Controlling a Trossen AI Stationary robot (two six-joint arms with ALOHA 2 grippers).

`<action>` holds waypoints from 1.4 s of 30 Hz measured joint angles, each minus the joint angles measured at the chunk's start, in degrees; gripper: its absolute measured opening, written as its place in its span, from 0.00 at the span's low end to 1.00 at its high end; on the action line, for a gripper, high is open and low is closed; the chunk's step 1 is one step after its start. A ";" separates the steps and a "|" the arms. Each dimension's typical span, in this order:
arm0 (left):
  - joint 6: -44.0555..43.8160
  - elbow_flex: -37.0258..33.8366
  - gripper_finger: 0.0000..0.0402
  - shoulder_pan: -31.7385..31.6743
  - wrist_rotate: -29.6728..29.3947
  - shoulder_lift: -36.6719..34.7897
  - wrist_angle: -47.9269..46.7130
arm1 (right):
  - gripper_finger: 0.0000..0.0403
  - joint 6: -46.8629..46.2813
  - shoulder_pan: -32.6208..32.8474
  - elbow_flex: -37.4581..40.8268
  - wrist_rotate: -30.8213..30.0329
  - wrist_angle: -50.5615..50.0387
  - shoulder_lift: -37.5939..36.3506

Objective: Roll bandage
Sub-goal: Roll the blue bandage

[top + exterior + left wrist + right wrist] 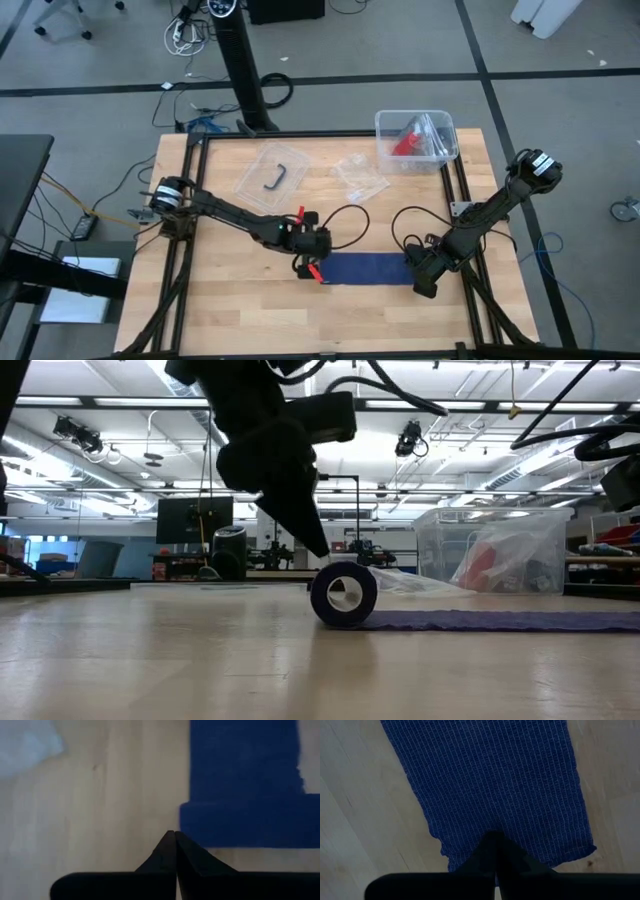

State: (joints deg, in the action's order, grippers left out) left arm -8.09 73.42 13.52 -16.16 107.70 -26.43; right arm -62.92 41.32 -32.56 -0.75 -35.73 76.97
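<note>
Table (230, 310): bag (360, 176), perhaps plastic, beyond bandage (370, 269).

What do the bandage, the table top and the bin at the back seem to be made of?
Bandage: soft knitted or woven fabric, matte navy, with fine ribs visible in the right wrist view; probably elastic.
Table top: pale wood planks with visible grain, smooth satin finish.
Bin: clear rigid plastic, since its contents show through the walls.

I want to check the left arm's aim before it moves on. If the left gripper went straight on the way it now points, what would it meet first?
Most likely the rolled end of the bandage: the shut left gripper sits beside the roll's edge, so it might only graze it and meet bare table instead.
</note>
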 joint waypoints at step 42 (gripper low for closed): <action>6.35 2.70 0.00 -1.45 6.46 3.09 9.91 | 0.00 0.30 0.00 0.00 -0.10 0.15 -0.02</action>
State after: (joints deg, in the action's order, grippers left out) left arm -1.74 76.12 12.07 -9.70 110.79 -16.53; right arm -62.62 41.32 -32.56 -0.85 -35.58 76.95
